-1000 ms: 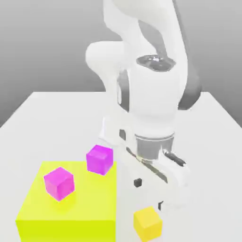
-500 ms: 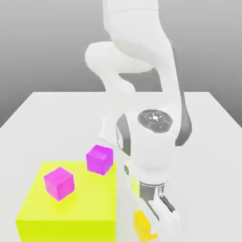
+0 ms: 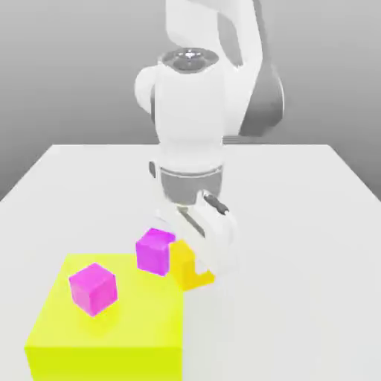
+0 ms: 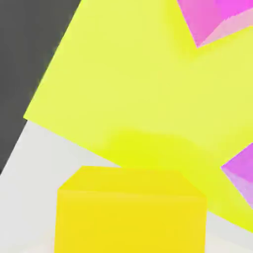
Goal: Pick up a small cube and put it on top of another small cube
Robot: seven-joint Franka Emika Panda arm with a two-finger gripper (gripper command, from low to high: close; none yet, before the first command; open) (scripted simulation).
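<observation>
My gripper (image 3: 193, 269) is shut on the small yellow cube (image 3: 187, 269) and holds it above the table. The cube hangs just to the exterior view's right of a magenta cube (image 3: 156, 251). That magenta cube sits at the far right corner of the flat yellow-green block (image 3: 104, 327). Another magenta cube (image 3: 93, 288) rests nearer the block's middle. In the hand view the yellow cube (image 4: 131, 212) is close up, over the edge of the yellow-green block (image 4: 123, 84), with magenta cubes (image 4: 217, 17) (image 4: 242, 173) at two sides.
The white table (image 3: 298, 245) stretches open to the exterior view's right and behind the arm. The yellow-green block takes up the front left of the table, reaching its front edge.
The gripper came down on the yellow cube at the table's front and shut on it. It then lifted the cube and carried it back and left, beside the magenta cube.
</observation>
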